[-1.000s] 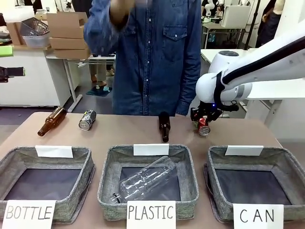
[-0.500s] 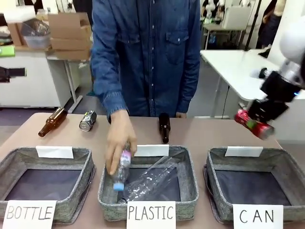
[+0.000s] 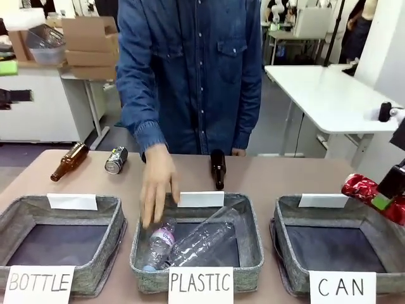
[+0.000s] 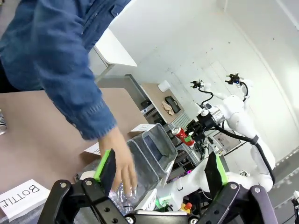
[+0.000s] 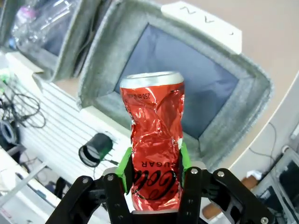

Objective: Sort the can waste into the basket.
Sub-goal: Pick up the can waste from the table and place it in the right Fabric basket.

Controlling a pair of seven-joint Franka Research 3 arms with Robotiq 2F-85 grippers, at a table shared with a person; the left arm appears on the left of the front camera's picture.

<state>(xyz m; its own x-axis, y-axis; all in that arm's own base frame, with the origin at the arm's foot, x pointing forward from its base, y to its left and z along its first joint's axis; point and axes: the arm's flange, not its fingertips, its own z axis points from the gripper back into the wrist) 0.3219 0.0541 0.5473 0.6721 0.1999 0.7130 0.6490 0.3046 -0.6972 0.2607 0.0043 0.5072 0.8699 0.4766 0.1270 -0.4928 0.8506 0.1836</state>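
Observation:
My right gripper (image 3: 387,197) is shut on the crushed red can (image 3: 361,187), holding it in the air over the right rim of the CAN basket (image 3: 282,223). In the right wrist view the red can (image 5: 155,135) stands between the green pads of my right gripper (image 5: 155,164). The grey basket (image 5: 96,77) with its dark floor lies below it. The dark can (image 3: 116,159) lies on its side on the table at the far left. My left gripper (image 4: 160,170) is open and holds nothing. From there the red can (image 4: 179,134) shows far off.
A person's hand (image 3: 157,185) is over the PLASTIC basket (image 3: 254,235), which holds clear bottles. The BOTTLE basket (image 3: 116,218) is at the left. One brown bottle (image 3: 69,161) lies far left. Another brown bottle (image 3: 218,168) is at the table's far middle.
My right gripper carried the red can from the far right of the table out to above the CAN basket's right rim. The person's hand brought a small plastic bottle into the PLASTIC basket.

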